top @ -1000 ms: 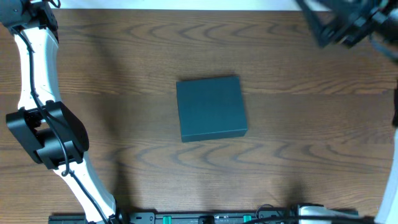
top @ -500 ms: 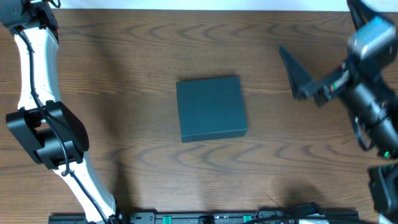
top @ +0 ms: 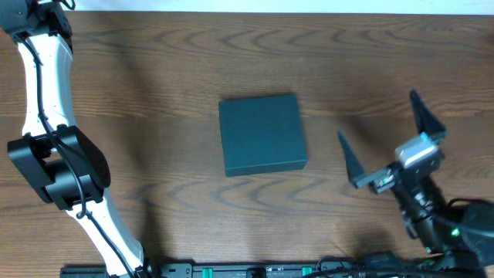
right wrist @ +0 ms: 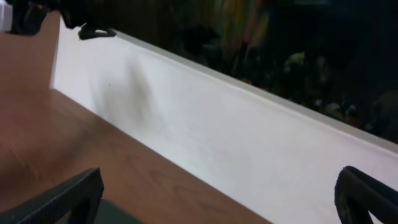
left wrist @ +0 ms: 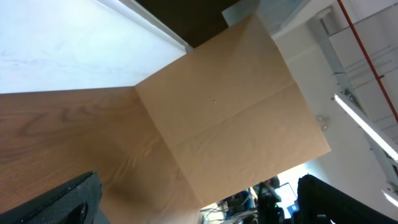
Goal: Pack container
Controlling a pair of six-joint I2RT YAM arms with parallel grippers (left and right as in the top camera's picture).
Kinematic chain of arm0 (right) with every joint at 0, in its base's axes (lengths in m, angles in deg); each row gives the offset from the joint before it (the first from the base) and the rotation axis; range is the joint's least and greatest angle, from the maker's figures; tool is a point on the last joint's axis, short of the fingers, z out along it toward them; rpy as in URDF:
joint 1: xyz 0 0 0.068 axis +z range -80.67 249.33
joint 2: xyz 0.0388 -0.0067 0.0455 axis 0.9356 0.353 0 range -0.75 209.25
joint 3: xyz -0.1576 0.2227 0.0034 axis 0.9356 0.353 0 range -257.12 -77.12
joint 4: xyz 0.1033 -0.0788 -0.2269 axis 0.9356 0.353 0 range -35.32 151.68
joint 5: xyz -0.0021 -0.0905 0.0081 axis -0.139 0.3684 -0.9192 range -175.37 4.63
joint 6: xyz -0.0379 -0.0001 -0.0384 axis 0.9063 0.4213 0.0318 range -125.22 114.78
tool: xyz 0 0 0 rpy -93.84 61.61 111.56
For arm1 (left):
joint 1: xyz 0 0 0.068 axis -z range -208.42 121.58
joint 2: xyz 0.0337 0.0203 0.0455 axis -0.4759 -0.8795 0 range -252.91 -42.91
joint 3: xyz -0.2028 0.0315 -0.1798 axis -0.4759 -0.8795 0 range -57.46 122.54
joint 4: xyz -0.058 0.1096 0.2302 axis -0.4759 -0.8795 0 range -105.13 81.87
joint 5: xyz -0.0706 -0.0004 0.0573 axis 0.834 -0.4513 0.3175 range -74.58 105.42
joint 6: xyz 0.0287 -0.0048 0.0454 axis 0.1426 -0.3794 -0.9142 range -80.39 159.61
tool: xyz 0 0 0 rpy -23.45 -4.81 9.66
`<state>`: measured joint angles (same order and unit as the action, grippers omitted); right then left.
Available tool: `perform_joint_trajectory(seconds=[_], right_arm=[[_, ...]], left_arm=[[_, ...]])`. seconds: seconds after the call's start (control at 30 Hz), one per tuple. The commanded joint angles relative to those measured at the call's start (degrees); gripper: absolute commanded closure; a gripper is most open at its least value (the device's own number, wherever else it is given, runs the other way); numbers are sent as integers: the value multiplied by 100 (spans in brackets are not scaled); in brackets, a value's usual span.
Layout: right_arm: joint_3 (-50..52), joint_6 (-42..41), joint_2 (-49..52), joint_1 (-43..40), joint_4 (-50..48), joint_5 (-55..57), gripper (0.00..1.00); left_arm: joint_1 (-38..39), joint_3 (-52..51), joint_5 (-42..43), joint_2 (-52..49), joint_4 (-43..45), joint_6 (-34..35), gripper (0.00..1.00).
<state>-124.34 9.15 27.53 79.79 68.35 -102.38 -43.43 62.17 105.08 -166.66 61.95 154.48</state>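
The right gripper [top: 386, 140], spread wide and empty, hovers beside the closed teal container [top: 262, 135]; best to square its 2 jaws to the box's near edge first. The left gripper [left wrist: 199, 205] gapes too.

A tan cardboard sheet [left wrist: 236, 118] fills the middle, beside the wooden table [left wrist: 56, 137]. A white board [left wrist: 68, 43] stands far left. The left gripper [left wrist: 196, 210] spreads its dark fingers [left wrist: 62, 199] wide, near the bottom corners.
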Motion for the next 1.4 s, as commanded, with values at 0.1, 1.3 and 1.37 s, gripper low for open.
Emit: perform_joint_trajectory(seconds=[0.1, 1.3, 1.37], right_arm=[[1447, 111, -951, -118, -699, 136, 1], [4437, -1307, -2695, -374, -1969, 1725, 1], [4483, -1316, -2695, -374, -1974, 1722, 1]], left_arm=[[-9, 136, 33, 234, 42, -35, 1], [-9, 136, 33, 234, 42, -35, 1], [-9, 136, 33, 234, 42, -35, 1]])
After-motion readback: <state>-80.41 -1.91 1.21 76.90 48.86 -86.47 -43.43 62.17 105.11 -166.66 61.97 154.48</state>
